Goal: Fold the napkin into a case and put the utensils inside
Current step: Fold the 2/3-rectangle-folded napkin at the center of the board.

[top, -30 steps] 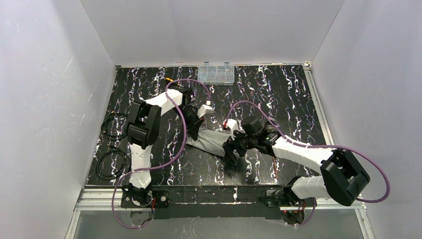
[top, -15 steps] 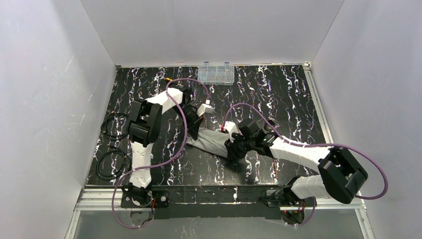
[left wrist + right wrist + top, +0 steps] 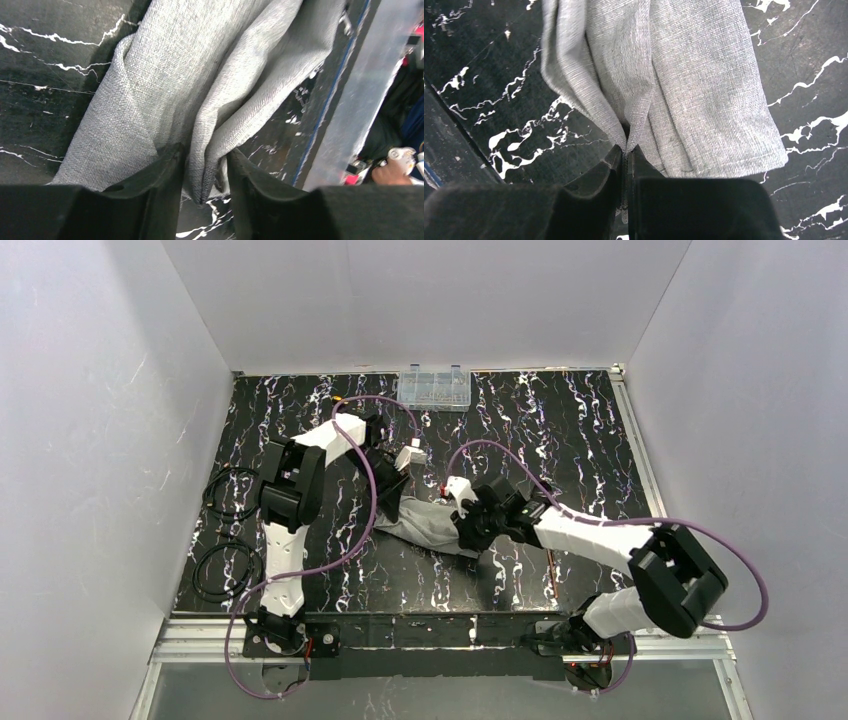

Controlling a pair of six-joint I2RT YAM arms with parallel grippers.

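In the middle of the table [image 3: 560,430], your napkin [image 3: 425,523] lies as a long, rumpled grey bundle, running at a slant between the two arms. It's layered and narrow, so the folding looks well underway, but the edges are loose and creased, and I wouldn't call it a finished case yet.

Your right gripper [image 3: 626,160] is pinched tight on a thin fold at the near end of the cloth. The left gripper [image 3: 205,170] is at the far end with its jaws a bit apart; a fold hangs loosely between them and isn't clamped.

I can't pick out the utensils anywhere for sure, and nothing shows tucked into the cloth, so that whole step looks like it's left to do. A clear plastic box [image 3: 434,387] sits at the far edge, well apart from all this.
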